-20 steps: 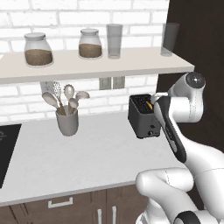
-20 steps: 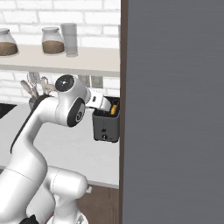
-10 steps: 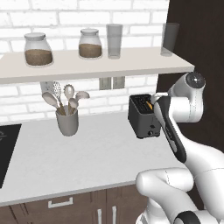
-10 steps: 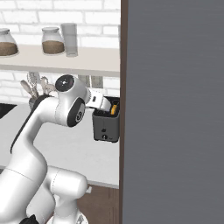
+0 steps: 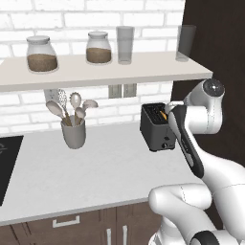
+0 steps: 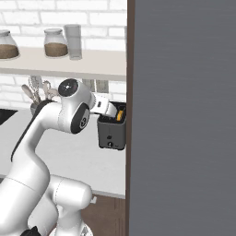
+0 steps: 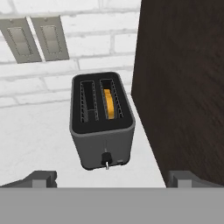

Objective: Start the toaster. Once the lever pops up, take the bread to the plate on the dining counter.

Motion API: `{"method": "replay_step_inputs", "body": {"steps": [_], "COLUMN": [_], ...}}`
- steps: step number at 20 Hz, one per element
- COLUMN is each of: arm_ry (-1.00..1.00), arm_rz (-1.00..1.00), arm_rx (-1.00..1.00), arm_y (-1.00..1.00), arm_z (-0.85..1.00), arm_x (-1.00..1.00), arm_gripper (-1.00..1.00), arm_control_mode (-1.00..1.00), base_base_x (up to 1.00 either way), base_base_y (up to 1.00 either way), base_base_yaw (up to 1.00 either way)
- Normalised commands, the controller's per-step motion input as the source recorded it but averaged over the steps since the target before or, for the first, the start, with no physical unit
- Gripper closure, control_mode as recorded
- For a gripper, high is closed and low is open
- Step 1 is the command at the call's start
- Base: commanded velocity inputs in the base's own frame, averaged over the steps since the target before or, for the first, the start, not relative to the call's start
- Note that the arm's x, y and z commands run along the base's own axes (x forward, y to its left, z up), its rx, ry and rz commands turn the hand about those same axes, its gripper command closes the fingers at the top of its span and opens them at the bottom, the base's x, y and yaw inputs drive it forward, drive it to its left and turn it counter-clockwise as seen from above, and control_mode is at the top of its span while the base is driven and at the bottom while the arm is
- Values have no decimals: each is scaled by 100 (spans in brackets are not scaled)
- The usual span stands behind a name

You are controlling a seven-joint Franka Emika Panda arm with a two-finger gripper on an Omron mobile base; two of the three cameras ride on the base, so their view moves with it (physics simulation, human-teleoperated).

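Note:
The black two-slot toaster [image 7: 103,127] stands on the grey wall counter [image 7: 35,131], close to a dark tall panel on its right. A golden slice of bread [image 7: 110,104] sits sunk in its right slot; the left slot holds nothing. A small lever knob [image 7: 105,158] sits low on the toaster's front face. My gripper [image 7: 113,179] hovers above and in front of the toaster, open wide, with nothing between its fingers. The toaster [image 5: 155,128] is partly behind my forearm in the left base view, and the toaster [image 6: 111,134] stands beside my hand in the right base view. The plate and the dining counter are out of view.
A dark tall cabinet panel [image 7: 183,87] rises right beside the toaster. A shelf [image 5: 95,72] with jars and glasses overhangs the counter. A grey utensil holder [image 5: 74,134] stands to the left, a black cooktop [image 5: 7,162] at the far left. Wall outlets [image 7: 35,39] are behind.

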Motion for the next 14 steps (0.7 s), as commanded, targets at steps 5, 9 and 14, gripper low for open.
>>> {"method": "replay_step_inputs", "body": {"steps": [5, 9, 14], "arm_ry": [0, 0, 0], "arm_rz": [0, 0, 0], "arm_rx": [0, 0, 0], "arm_y": [0, 0, 0], "arm_z": [0, 0, 0], "arm_x": [0, 0, 0], "arm_gripper": [-100, -100, -100], "arm_control_mode": [-100, -100, -100], "base_base_x": [0, 0, 0], "base_base_y": [0, 0, 0], "base_base_yaw": [0, 0, 0]}}
